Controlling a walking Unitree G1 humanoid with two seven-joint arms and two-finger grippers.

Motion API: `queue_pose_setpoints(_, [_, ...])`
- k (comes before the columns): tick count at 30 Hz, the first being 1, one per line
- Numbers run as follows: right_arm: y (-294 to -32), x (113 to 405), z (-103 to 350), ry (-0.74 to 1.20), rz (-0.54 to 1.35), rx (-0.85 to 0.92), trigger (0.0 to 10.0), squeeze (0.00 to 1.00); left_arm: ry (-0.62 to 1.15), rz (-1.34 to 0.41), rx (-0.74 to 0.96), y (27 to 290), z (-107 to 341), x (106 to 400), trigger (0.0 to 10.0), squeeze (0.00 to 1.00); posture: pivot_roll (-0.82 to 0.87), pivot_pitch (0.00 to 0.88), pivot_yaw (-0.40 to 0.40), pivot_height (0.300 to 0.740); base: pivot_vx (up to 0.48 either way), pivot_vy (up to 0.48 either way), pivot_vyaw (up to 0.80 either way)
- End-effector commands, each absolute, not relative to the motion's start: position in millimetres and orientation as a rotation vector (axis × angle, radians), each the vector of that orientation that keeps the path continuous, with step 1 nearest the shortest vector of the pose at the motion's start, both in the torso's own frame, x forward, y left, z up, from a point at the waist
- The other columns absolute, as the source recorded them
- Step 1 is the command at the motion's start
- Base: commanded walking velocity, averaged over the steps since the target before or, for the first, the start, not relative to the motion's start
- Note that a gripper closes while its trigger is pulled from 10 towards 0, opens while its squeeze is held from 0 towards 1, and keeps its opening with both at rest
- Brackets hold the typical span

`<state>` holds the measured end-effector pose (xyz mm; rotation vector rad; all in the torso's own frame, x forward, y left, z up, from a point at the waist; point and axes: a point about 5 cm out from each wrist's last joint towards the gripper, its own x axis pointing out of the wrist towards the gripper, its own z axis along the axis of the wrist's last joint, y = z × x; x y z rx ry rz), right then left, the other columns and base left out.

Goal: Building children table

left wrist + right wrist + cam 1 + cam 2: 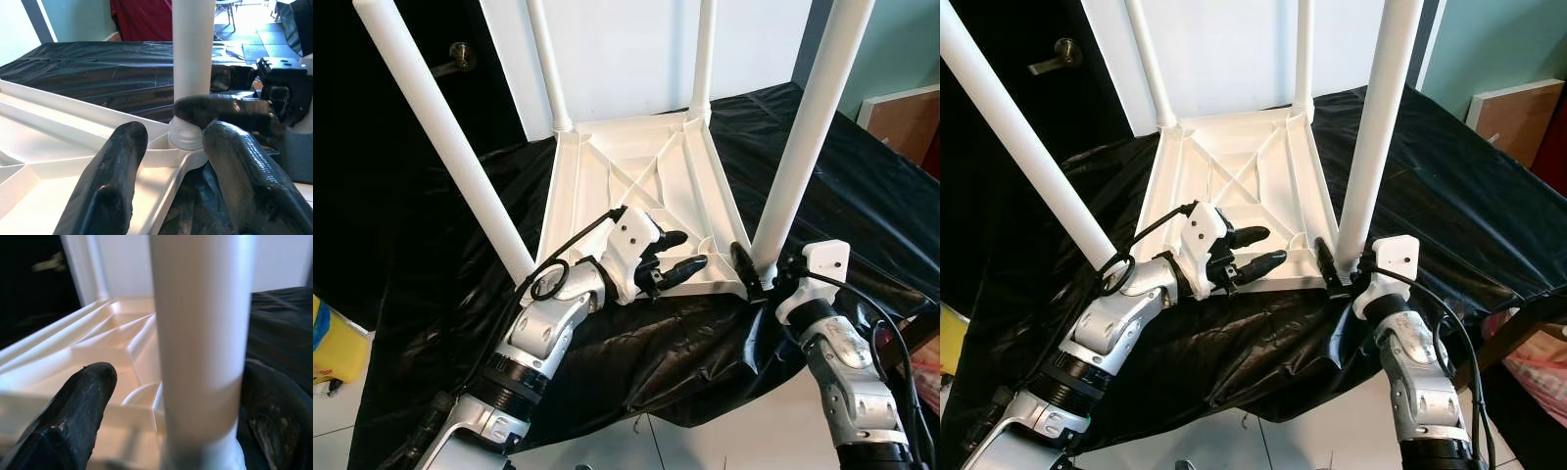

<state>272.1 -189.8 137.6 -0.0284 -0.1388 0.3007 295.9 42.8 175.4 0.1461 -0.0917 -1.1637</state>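
I see the white children's table [636,186] lying upside down on the black-sheeted desk [862,196], legs pointing up. My right gripper [751,272] has its fingers open around the base of the near right leg [800,147]. My left gripper [677,257] hovers over the table's near edge, fingers [110,186] spread, that leg just beyond their tips.

Two silver jointed arms with black ring bands and looping black cables. Each ends in a white wrist block carrying a tool, left [677,253] and right [749,277], of glossy black fingers [115,186].
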Motion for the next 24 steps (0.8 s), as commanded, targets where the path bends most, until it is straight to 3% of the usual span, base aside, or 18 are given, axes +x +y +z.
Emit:
queue_pose_setpoints(1, [-190, 273, 133, -0.119, 0.362, -0.032, 10.0, 0.0, -0.085, -1.213, 0.163, 44, 174, 295, 10.0, 0.0, -0.16, 0.0, 0.093, 0.74, 0.0, 0.0, 0.0])
queue_pose_setpoints(12, [-202, 283, 129, -0.097, 0.387, -0.078, 10.0, 0.0, -0.065, -1.2, 0.155, 45, 168, 294, 10.0, 0.0, -0.14, 0.0, 0.088, 0.74, 0.0, 0.0, 0.0])
queue_pose_setpoints(19, [-196, 277, 119, -0.086, 0.288, 0.008, 10.0, 0.0, -0.017, -1.067, 0.119, 50, 158, 297, 10.0, 0.0, -0.12, 0.0, 0.091, 0.74, 0.0, 0.0, 0.0])
queue_pose_setpoints(24, [-199, 273, 121, -0.102, 0.229, 0.04, 10.0, 0.0, -0.042, -0.966, 0.154, 59, 157, 297, 10.0, 0.0, -0.12, 0.052, 0.088, 0.74, 0.0, 0.0, 0.0])
